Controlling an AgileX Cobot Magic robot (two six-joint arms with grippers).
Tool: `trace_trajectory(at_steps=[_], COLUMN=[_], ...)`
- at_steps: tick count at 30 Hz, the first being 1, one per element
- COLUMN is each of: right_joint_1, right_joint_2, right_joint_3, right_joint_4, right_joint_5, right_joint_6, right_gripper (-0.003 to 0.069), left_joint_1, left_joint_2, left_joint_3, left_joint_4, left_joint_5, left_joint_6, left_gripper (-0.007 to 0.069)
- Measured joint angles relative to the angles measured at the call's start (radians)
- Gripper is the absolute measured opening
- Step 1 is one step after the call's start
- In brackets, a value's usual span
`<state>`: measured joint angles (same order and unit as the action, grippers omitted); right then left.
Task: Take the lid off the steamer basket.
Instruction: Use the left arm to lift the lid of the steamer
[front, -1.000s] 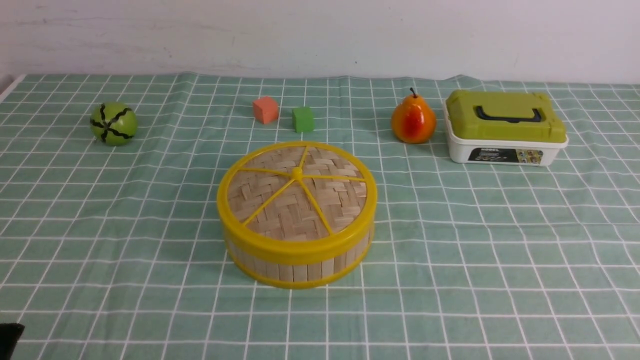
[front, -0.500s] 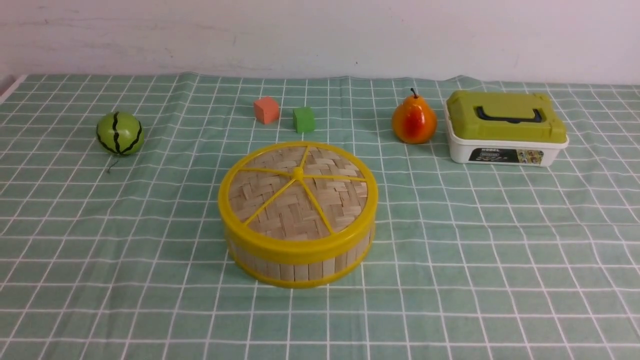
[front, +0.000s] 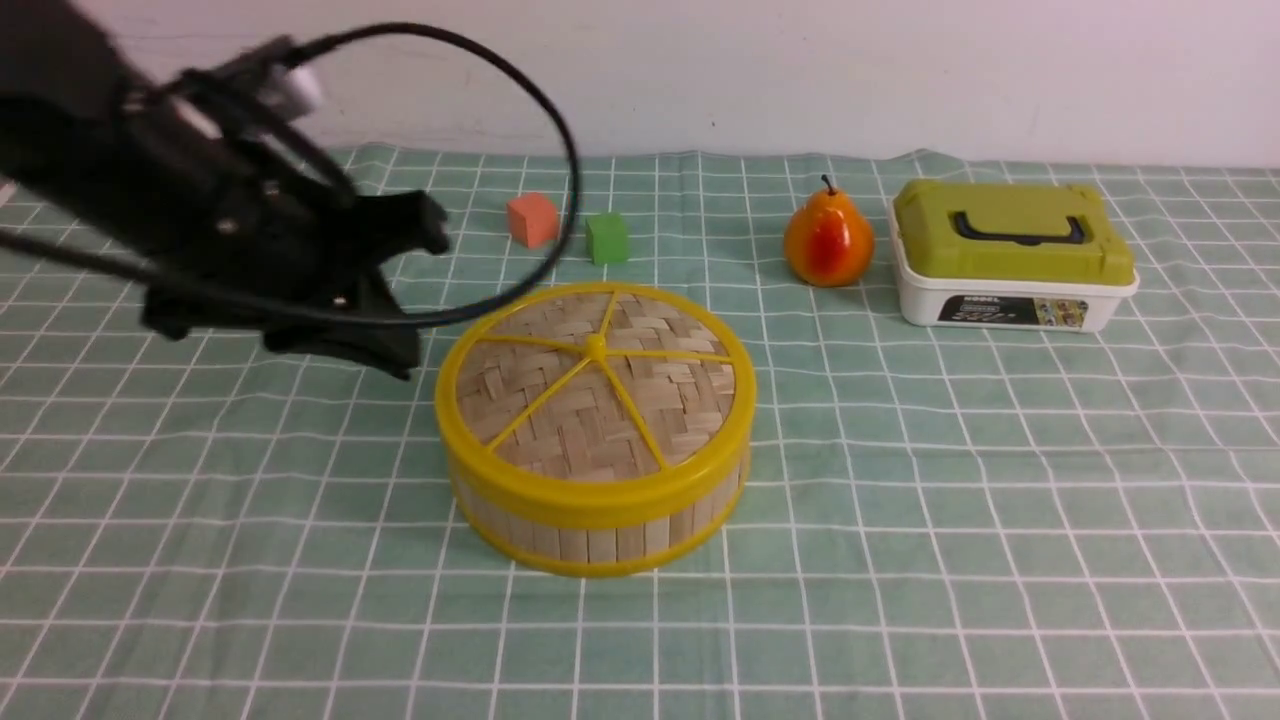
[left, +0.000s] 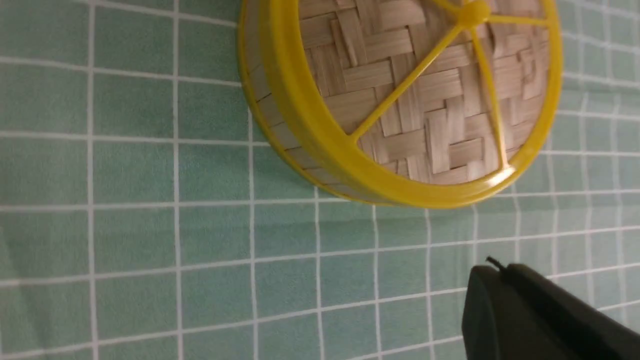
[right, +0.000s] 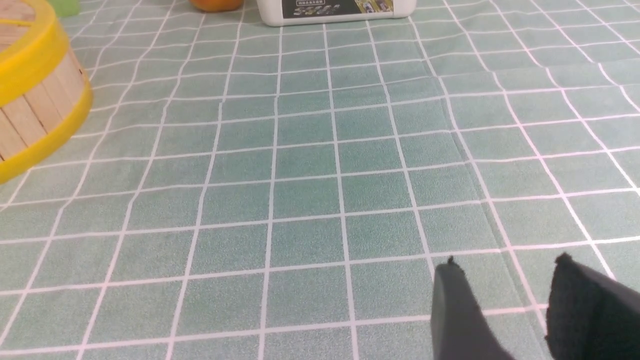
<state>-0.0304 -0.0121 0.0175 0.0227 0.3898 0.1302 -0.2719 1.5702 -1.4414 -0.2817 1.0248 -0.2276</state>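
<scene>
The steamer basket (front: 600, 540) stands mid-table in the front view, a low round basket with bamboo slats and yellow rims. The lid (front: 595, 385) lies flat on it, woven bamboo with yellow spokes and a central knob. My left gripper (front: 425, 228) hovers just left of the basket, blurred, apart from the rim. In the left wrist view the lid (left: 415, 90) and the basket wall (left: 272, 112) fill the upper part, and my left gripper (left: 495, 270) is shut on nothing. My right gripper (right: 505, 265) is open above bare cloth, with the basket (right: 35, 110) well off to one side.
Behind the basket sit an orange cube (front: 531, 219) and a green cube (front: 606, 238). A pear (front: 826, 243) and a white box with an olive-green lid (front: 1010, 255) stand at the back right. A black cable (front: 560, 130) loops over the left arm.
My left arm has swung into the front view from the left and now covers the spot where the green striped ball was. Basket and lid have not moved.
</scene>
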Motion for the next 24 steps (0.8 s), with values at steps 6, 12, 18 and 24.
trace_trajectory(at_steps=[6,12,18,24], right_joint_1=[0.0,0.0,0.0,0.0], right_joint_2=[0.0,0.0,0.0,0.0], right_joint_3=[0.0,0.0,0.0,0.0], right_joint_4=[0.0,0.0,0.0,0.0], right_joint_5=[0.0,0.0,0.0,0.0], right_joint_6=[0.0,0.0,0.0,0.0], right_gripper=[0.0241,0.0241,0.0241,0.0241], left_joint_1=[-0.188,-0.215,-0.215,-0.215], left_joint_2=[0.332,0.447,0.495,0.504], left_joint_3=[-0.419,-0.567,-0.577,-0.577], left_joint_4=[0.305,0.337,0.324,0.311], left_joint_5=[0.191,0.206,0.215,0.163], left_joint_6=[-0.082,-0.1,-0.105,-0.105], left_gripper=[-0.0013,-0.0013,-0.0011,0.0082])
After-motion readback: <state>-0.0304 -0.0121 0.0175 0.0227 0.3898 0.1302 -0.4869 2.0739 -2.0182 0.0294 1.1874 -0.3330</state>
